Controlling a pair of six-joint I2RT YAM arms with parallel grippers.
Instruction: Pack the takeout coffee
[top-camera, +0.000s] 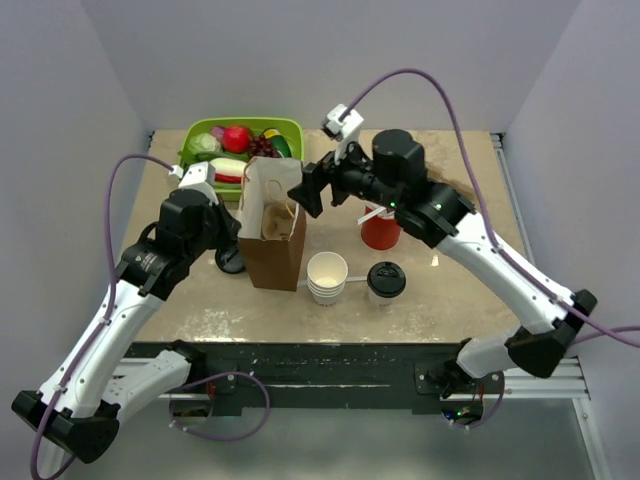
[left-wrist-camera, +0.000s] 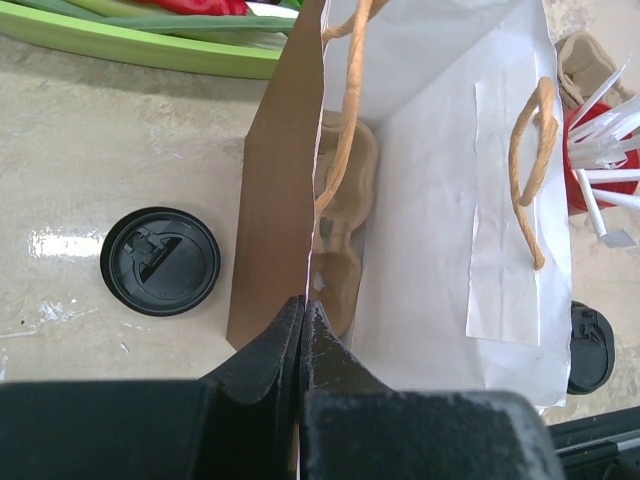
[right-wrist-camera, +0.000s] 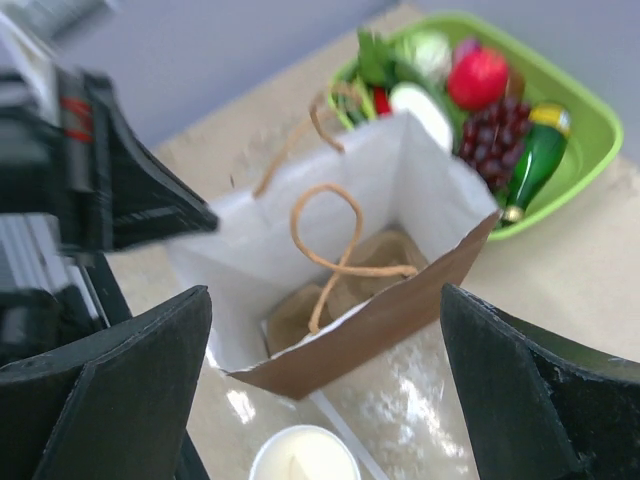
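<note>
At lower centre of the top view, just right of the cup stack (top-camera: 327, 277), the coffee (top-camera: 386, 281) stands upright on the desk (top-camera: 440, 297), lid on, its long axis vertical, outside the bag (top-camera: 272, 238). The left fingers (left-wrist-camera: 303, 315) are pinched together on the bag's left wall at the rim; a pulp carrier (left-wrist-camera: 345, 200) lies at the bag's bottom. The right fingers (top-camera: 311, 190) are spread wide, holding nothing, above the bag's right rim. The coffee lies down and right of them in frame, nothing between. The bag stands between it and the left arm, so the right arm is nearer and better placed to fetch it.
</note>
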